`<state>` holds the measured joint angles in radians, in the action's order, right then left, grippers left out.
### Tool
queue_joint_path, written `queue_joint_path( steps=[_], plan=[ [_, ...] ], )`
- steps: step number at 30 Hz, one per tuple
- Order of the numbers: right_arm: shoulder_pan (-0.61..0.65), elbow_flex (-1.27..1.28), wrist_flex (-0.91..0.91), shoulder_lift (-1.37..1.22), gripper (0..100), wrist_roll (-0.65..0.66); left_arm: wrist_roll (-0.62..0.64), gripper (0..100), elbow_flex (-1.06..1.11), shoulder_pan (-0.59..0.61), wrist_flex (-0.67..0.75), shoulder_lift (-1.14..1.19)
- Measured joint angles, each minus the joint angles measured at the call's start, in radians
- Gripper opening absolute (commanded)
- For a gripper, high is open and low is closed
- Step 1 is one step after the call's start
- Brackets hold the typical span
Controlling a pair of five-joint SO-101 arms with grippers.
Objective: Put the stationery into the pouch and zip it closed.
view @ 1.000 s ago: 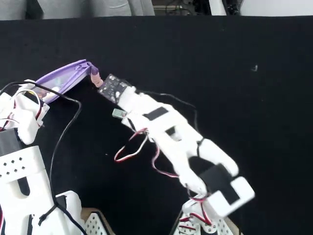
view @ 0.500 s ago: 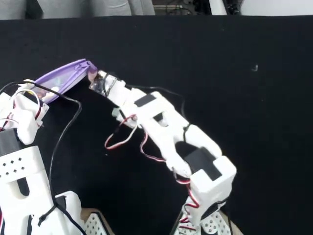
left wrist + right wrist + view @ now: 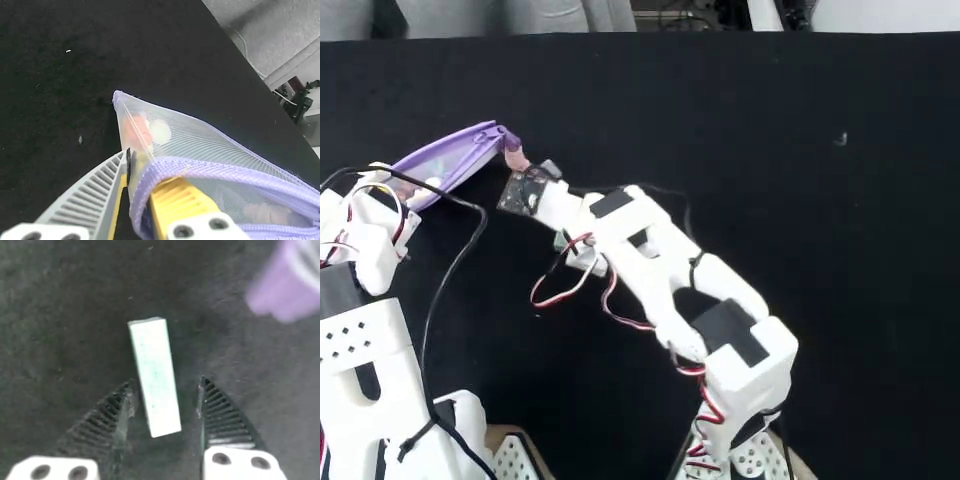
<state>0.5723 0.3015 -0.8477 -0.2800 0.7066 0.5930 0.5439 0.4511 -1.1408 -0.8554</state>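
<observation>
Straddling a pale green block (image 3: 154,375) that lies flat on the black table (image 3: 55,300), the right gripper (image 3: 165,385) is held spread, a finger on either side, apparently so the block can be pinched and lifted. The purple mesh pouch (image 3: 215,145), near the block, is clamped at its rim by the left gripper (image 3: 140,175), probably for steadiness; some items are seen inside.

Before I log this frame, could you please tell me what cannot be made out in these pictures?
- Left wrist view: the pouch has mesh that blurs its contents; the orange and pale shapes are unidentifiable.
- Right wrist view: the pouch's purple end is blurred and cut by the edge; zip state unclear.
- High view: the right arm's wrist covers the green block at the right end effector.
</observation>
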Motion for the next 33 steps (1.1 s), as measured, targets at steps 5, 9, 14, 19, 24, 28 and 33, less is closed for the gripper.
queue_joint_path(
  steps=[5, 9, 14, 19, 24, 28, 33],
  plan=[
    [-0.002, 0.000, -0.008, -0.009, 18.9, 0.000, 0.000, 3, 0.000, 0.000, 0.000, 0.000],
    [-0.002, 0.000, -0.008, -0.009, 7.6, 0.006, 0.000, 3, 0.000, 0.000, 0.000, 0.000],
    [-0.002, 0.000, -0.008, -0.009, 3.1, 0.006, 0.000, 3, 0.000, 0.000, 0.000, 0.000],
    [-0.028, -0.002, -0.021, -0.009, 1.1, 0.006, 0.000, 3, 0.000, 0.000, 0.000, 0.000],
    [-0.098, -0.054, -0.140, 0.035, 1.1, 0.006, 0.000, 3, 0.000, 0.000, 0.000, 0.000],
    [-0.155, -0.058, -0.180, 0.144, 1.1, 0.006, 0.000, 3, 0.000, 0.000, 0.000, 0.000],
    [-0.218, -0.029, -0.181, 0.307, 1.1, 0.000, 0.000, 3, 0.000, 0.000, 0.000, 0.000]
  ],
)
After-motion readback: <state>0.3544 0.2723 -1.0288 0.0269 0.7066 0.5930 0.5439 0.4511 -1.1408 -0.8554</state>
